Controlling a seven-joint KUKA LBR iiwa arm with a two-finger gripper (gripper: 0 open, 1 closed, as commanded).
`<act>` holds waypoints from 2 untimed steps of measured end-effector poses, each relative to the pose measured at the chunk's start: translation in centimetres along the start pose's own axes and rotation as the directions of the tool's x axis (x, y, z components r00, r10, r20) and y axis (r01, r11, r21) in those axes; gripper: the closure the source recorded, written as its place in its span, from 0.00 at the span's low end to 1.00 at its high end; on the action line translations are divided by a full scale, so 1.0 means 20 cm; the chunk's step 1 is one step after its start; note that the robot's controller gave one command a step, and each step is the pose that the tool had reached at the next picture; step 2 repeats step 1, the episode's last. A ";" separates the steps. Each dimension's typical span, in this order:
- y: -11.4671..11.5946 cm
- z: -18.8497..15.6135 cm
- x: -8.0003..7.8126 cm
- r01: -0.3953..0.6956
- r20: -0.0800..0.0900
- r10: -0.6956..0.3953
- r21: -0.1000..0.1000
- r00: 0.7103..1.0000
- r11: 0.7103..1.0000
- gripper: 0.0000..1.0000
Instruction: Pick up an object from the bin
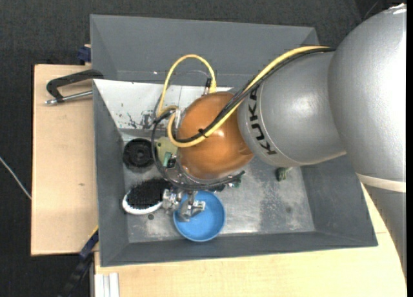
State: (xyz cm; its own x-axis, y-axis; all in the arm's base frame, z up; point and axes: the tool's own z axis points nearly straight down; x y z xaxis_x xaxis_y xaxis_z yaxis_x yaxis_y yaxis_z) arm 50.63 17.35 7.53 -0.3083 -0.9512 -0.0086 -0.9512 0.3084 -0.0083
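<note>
one blue round dish point(206, 226) at 6 o'clock of the bin point(193, 44), one black brush point(143, 197) at 8, one black round cap point(137, 153) at 9, one small dark bit point(281, 174) at 4. claw point(186, 206) over the dish's 10 o'clock rim; can't tell if apart or together.

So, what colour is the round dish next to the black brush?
The dish is blue; the camera view shows it.
</note>
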 end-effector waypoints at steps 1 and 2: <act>-0.01 -0.50 -0.02 -0.003 0.002 0.003 0.002 1.000 1.000 1.00; -0.01 -0.50 -0.02 -0.003 0.002 0.003 0.002 1.000 1.000 1.00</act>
